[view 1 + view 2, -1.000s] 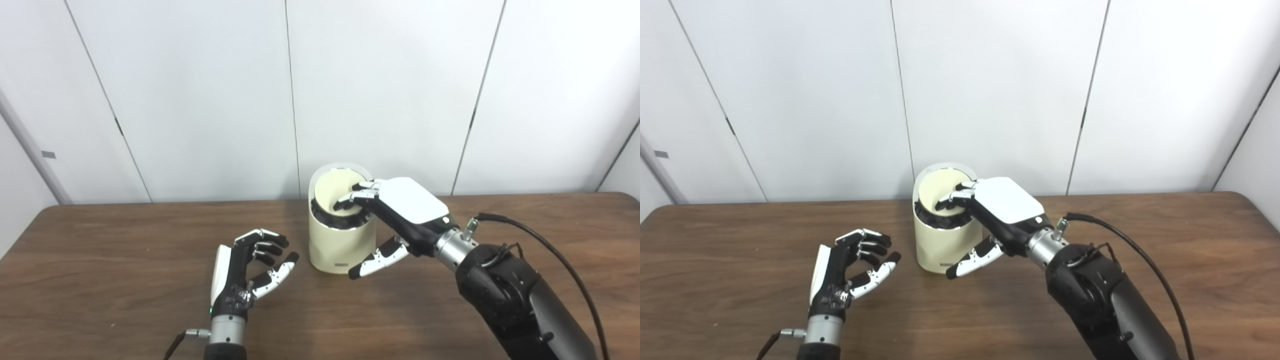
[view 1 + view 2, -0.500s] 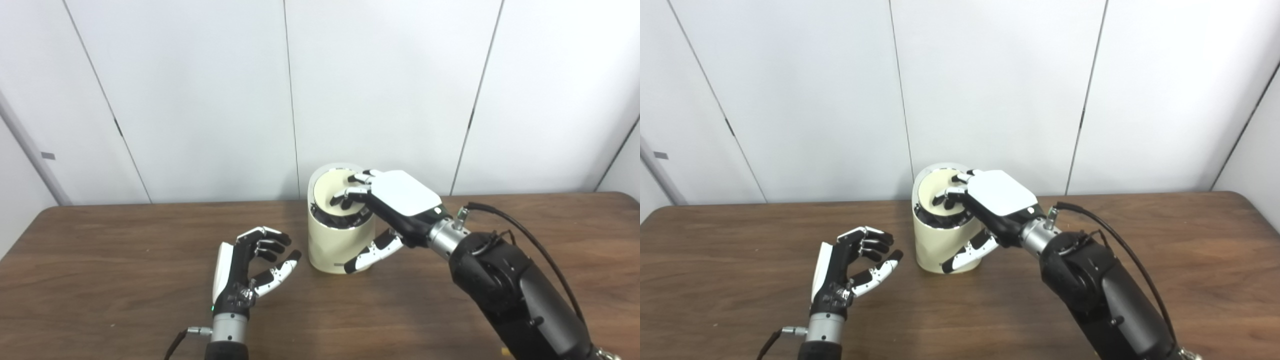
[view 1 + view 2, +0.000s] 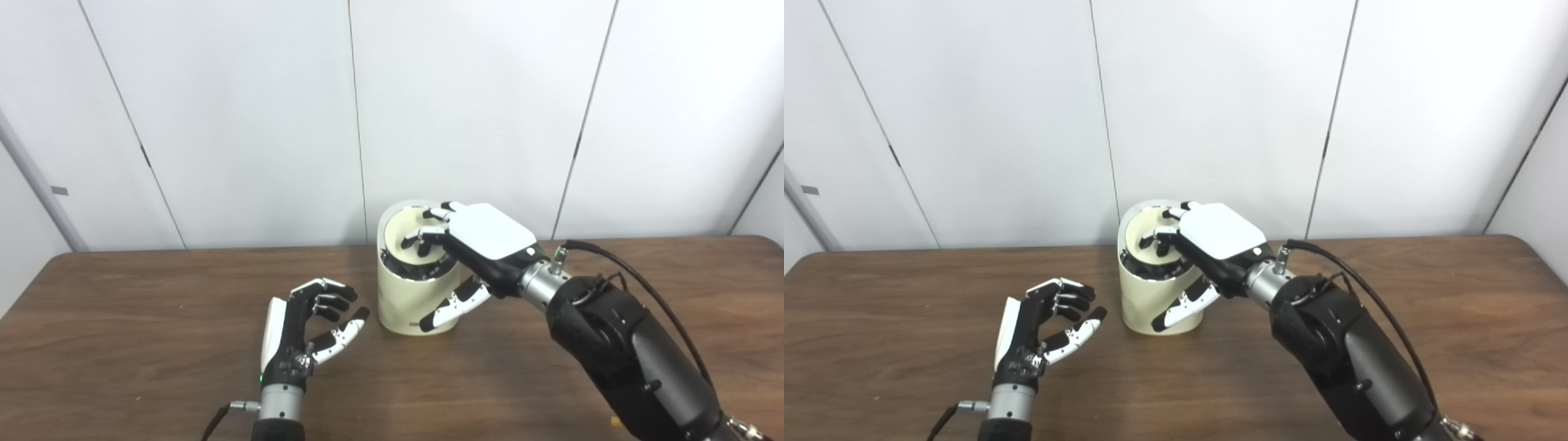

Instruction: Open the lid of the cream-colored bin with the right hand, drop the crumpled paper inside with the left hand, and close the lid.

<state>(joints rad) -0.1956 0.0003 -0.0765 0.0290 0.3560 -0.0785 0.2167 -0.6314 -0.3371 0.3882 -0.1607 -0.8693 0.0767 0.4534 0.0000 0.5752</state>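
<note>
A cream-colored cylindrical bin (image 3: 416, 300) stands upright on the brown wooden table (image 3: 153, 343), just right of the frame's centre and close to the table's far edge, in front of the white panelled wall (image 3: 245, 122). Its round cream lid (image 3: 409, 234), ringed with a silvery rim, is tipped so that its face looks toward the lower left of the frame, and a dark gap shows beneath its near edge; whether the crumpled paper lies inside cannot be told, as nothing of it shows anywhere. The right hand (image 3: 1206, 245), white-backed with black fingers, comes in from the lower right and lies over the bin's top: its curled fingers (image 3: 425, 236) rest on the lid's face, while the thumb (image 3: 453, 304) points down and left across the bin's front, touching or just beside the wall. It presses rather than grasps, fingers loosely bent and closed around nothing. The left hand (image 3: 309, 327) hovers at the lower centre-left of the frame, near the bin's left side but apart from it, palm turned toward the bin, fingers half curled with the thumb spread away, empty. Wide bare tabletop stretches to the left edge and across the right side behind the right arm (image 3: 625, 349).
</note>
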